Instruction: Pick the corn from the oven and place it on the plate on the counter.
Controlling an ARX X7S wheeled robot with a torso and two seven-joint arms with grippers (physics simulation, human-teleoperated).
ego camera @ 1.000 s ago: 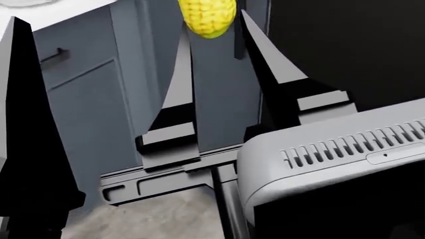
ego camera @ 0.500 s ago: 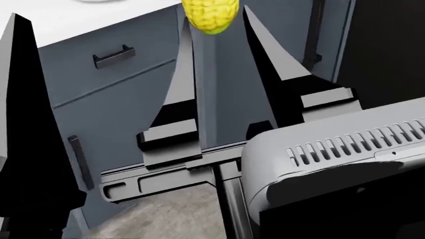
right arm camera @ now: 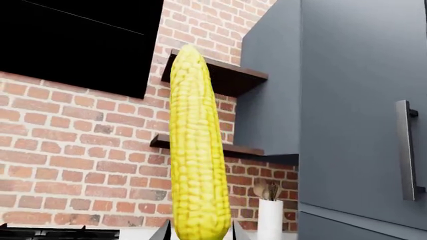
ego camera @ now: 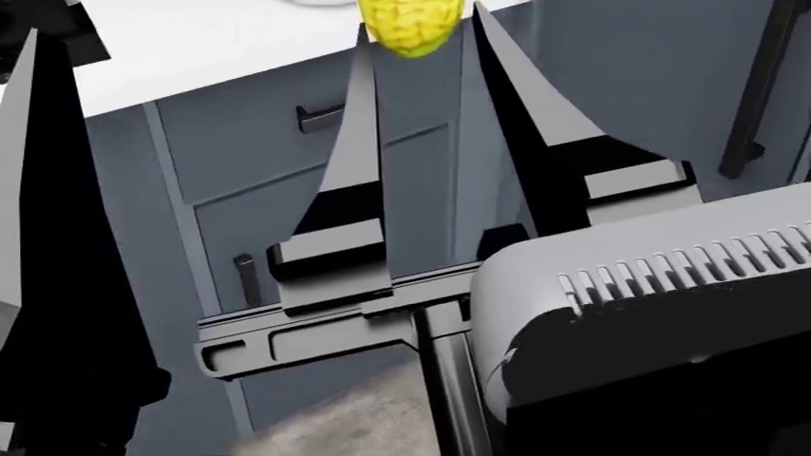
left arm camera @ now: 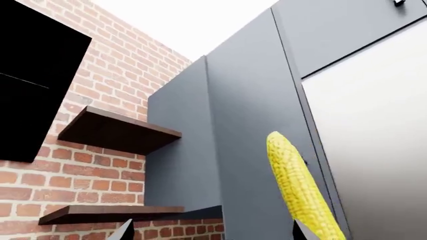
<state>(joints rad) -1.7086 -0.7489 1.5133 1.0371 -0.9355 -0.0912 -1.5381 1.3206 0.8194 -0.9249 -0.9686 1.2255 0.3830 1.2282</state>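
The corn [right arm camera: 197,150], a bright yellow cob, stands upright between the fingertips of my right gripper [right arm camera: 200,232], which is shut on its lower end. In the head view the right gripper [ego camera: 421,24] holds the corn [ego camera: 405,21] in front of the white counter [ego camera: 190,43]. A pale curved sliver at the top edge may be the plate [ego camera: 323,2]. My left gripper [left arm camera: 213,233] is open with nothing in it, and the corn [left arm camera: 300,190] shows beside it. Its dark fingers [ego camera: 57,237] rise at the head view's left. The oven is out of view.
Grey-blue cabinet fronts with bar handles [ego camera: 317,116] [ego camera: 754,95] stand below the counter. A brick wall carries wooden shelves [right arm camera: 220,75] and a black panel [right arm camera: 80,40]. A white utensil holder [right arm camera: 270,217] stands on the counter beside a tall grey cabinet [right arm camera: 360,100].
The head view has swung: the black oven area has left on the right, and the counter and drawer fronts have slid in. The corn stays in the right gripper.
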